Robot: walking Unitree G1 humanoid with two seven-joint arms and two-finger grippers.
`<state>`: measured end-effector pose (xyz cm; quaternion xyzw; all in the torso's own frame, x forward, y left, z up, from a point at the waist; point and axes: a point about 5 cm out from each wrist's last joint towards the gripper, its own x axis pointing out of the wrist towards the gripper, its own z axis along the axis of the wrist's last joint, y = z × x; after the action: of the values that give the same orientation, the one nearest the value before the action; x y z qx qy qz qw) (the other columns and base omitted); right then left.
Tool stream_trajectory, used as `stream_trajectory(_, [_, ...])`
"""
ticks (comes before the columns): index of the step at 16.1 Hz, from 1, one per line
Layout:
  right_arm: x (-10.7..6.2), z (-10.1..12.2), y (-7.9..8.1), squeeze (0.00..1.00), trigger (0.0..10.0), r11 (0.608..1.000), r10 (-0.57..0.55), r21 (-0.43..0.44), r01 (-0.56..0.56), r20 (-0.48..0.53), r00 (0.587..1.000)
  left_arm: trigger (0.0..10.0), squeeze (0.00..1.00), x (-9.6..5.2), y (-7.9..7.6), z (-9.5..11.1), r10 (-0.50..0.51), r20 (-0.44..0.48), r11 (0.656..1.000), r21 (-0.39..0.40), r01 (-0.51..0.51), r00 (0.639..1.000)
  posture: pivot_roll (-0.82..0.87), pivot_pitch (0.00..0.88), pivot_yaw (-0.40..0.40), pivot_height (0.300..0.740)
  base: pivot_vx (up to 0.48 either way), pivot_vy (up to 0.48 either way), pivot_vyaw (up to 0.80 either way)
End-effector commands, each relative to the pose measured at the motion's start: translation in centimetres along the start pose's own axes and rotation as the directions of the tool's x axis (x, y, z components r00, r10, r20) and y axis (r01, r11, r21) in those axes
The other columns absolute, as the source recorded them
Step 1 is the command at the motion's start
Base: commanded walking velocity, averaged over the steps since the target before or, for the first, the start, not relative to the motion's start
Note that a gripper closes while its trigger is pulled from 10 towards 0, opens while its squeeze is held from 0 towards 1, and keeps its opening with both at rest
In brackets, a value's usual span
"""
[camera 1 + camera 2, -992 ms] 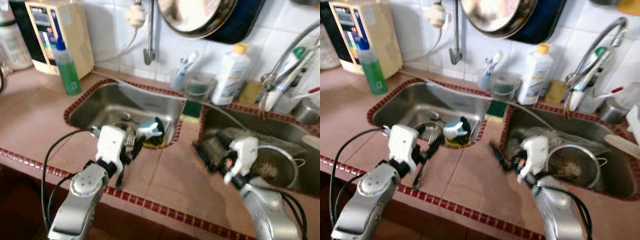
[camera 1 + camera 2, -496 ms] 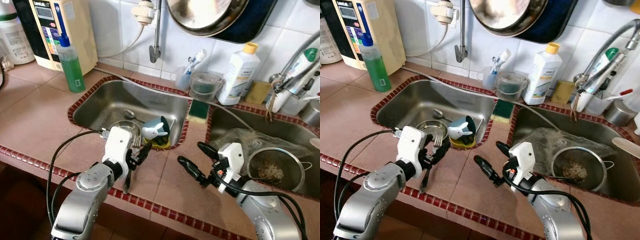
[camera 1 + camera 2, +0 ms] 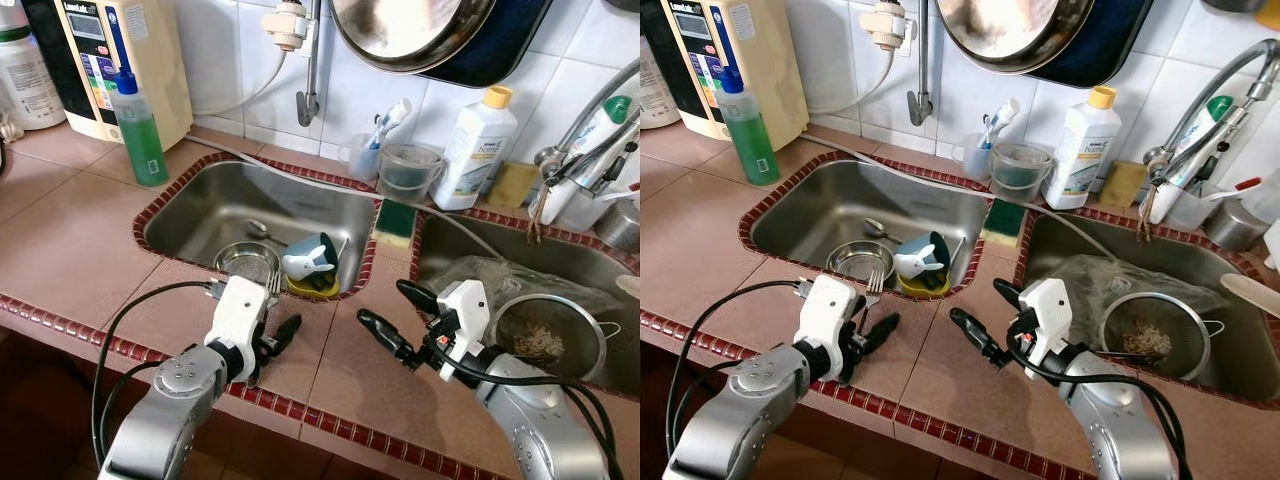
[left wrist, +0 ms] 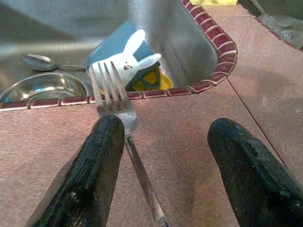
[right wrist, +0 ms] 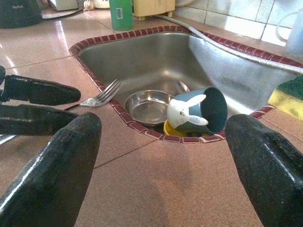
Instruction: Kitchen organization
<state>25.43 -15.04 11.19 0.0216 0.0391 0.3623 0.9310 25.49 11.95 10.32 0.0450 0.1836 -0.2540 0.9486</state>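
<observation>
One fork on counter, one bunny cup, one bowl in sink

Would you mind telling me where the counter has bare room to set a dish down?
The tiled counter left of the left sink, in front of the green bottle, is bare. The strip between the sinks is taken up by the open right gripper. The fork and open left gripper crowd the front edge.

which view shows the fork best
The left wrist view: the fork lies close up on the counter between the open left gripper fingers, tines over the sink edge. The right wrist view shows its tines; the eye views show it small.
</observation>
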Motion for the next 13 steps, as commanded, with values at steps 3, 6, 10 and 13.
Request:
stream_trajectory(3, [-0.4,0.4,0.0,0.00,10.0,0.999,0.046,-0.021,-0.046,-0.028,0.999,10.0,0.00,0.2,-0.3,-0.7,0.021,-0.053,1.000,0.021,-0.020,0.998,-0.02,0.022,-0.088,0.732,0.000,0.000,0.00])
stream_trajectory(6, [-0.7,0.1,0.3,0.00,10.0,0.996,0.086,-0.018,-0.087,-0.060,0.994,10.0,0.00,0.2,-0.2,-0.7,0.048,-0.050,0.998,0.028,-0.047,0.998,-0.02,0.023,-0.090,0.732,0.000,0.000,0.00])
stream_trajectory(10, [-0.9,0.0,0.4,0.00,10.0,0.995,0.095,-0.012,-0.096,-0.067,0.993,10.0,0.00,-0.2,-0.1,0.5,0.034,0.037,0.999,0.012,-0.035,0.999,-0.01,0.022,-0.093,0.732,0.000,0.000,0.00])
stream_trajectory(13, [-0.8,-0.2,0.3,0.00,10.0,0.995,0.098,-0.013,-0.099,-0.072,0.993,10.0,0.00,-0.7,0.2,1.3,-0.007,0.103,1.000,0.001,0.007,0.995,-0.01,0.013,-0.092,0.732,0.000,0.000,0.00])
